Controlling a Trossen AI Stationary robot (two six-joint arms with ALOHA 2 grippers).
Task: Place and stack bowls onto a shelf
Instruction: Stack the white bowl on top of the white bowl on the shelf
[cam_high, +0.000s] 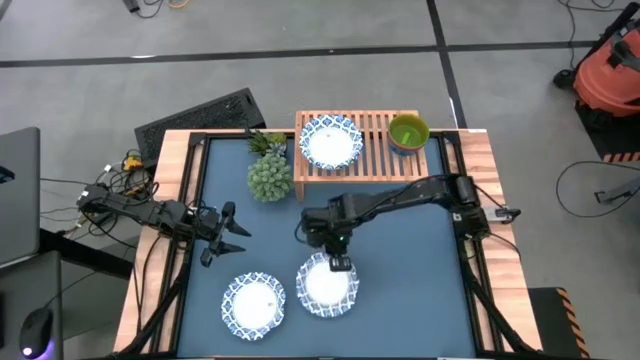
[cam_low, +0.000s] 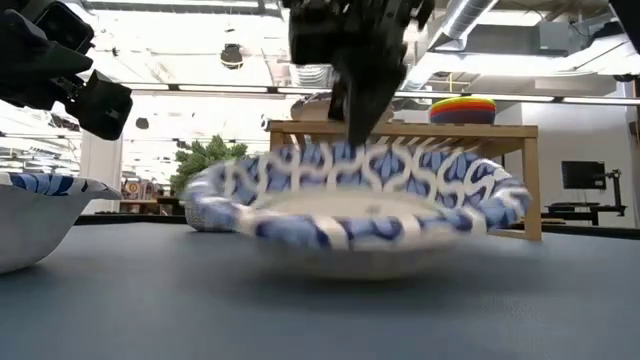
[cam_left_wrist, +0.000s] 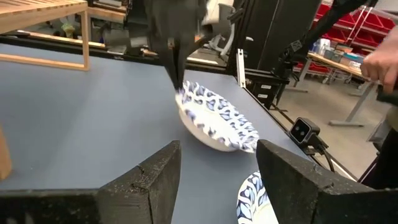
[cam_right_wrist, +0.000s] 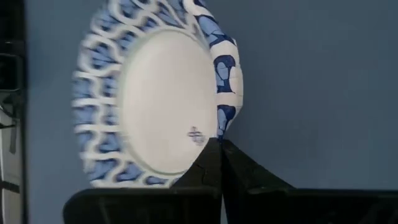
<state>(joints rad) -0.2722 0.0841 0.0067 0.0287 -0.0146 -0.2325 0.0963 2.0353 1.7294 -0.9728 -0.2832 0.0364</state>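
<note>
Right hand clenched on far rim of patterned bowl, tilted just above blue bench; left hand released, hovering near second patterned bowl

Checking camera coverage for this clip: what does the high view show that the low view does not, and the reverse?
Only the high view shows the patterned bowl on the shelf and the green bowl beside it. Only the low view shows the gripped bowl tilted, one edge lifted off the table, and a rainbow-striped stack on the shelf. Both show the right gripper pinching the rim of a patterned bowl and the shelf.
</note>
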